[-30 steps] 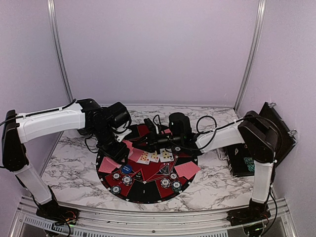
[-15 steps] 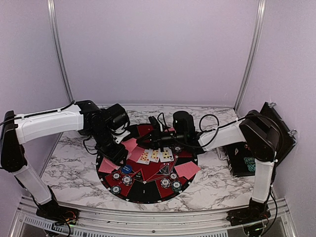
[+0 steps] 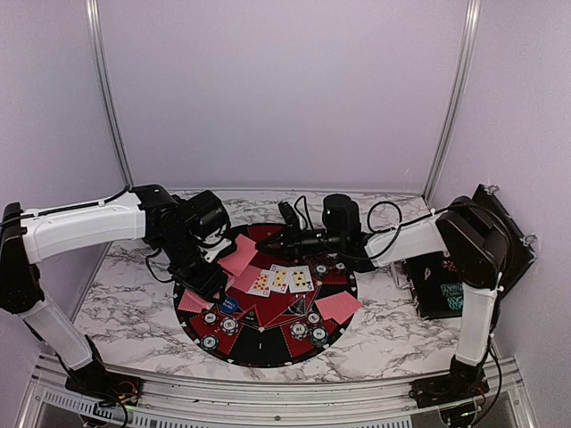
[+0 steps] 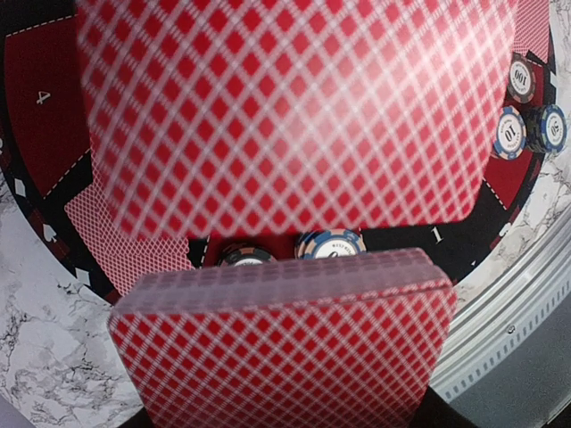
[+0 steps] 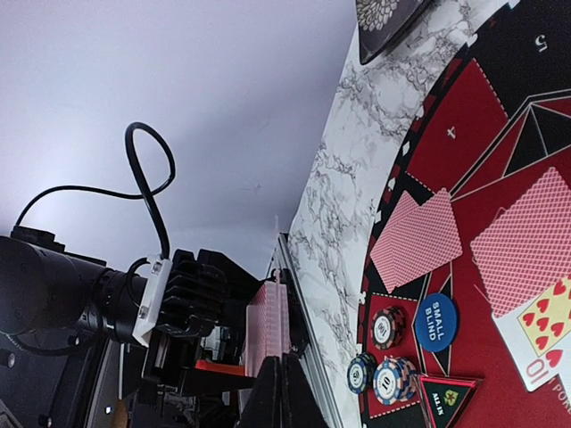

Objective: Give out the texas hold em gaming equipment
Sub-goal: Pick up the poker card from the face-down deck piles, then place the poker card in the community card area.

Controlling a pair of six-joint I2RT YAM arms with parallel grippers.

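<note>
The left gripper is clamped wide across a thick deck of red-backed playing cards, whose backs are lattice-printed and whose stacked edges form a pale band, above the round black-and-red mat. A loose card of the same pattern looms blurred over the deck. Close by, the right gripper has its slim dark fingers pressed together; whether they pinch that card cannot be told. Striped round chips lie flat on the mat.
</note>
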